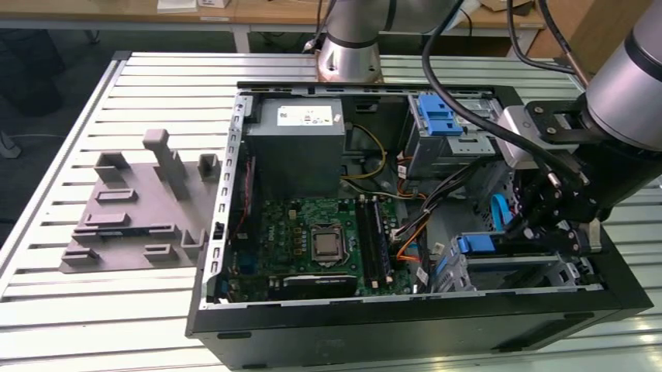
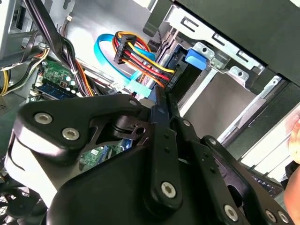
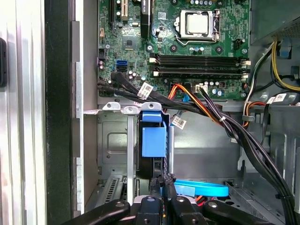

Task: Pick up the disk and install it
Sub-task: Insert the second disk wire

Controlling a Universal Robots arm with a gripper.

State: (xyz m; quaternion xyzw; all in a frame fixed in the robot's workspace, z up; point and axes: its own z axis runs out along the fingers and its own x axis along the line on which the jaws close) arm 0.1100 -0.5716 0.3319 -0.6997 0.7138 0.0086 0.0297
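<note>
1. The computer case (image 1: 414, 325) lies open on the slatted table (image 1: 62, 310). Its walls box in the arm, and the only free way in or out is straight up.
2. The drive bay (image 3: 112, 140) is in the case corner at the exterior view's right. Its metal rails sit tight either side of the slot, so there's little room sideways. If the disk tilts, we expect it to jam on a rail edge.
3. The black cable bundle (image 3: 234, 136) and the blue flat cable (image 3: 201, 187) run just beside the bay. We judge they could snag the linkage or get pinched behind the drive.
4. The disk (image 3: 153, 140) stands on edge in the bay slot, with its blue frame tab towards the motherboard (image 3: 197, 42). We can't tell if it's fully seated.
5. The gripper (image 3: 161, 180) is at the disk's near edge. Its fingers (image 2: 161, 112) are drawn close together and look to be pushing against that thin edge. If the grip slips, the drive could end up crooked.
</note>
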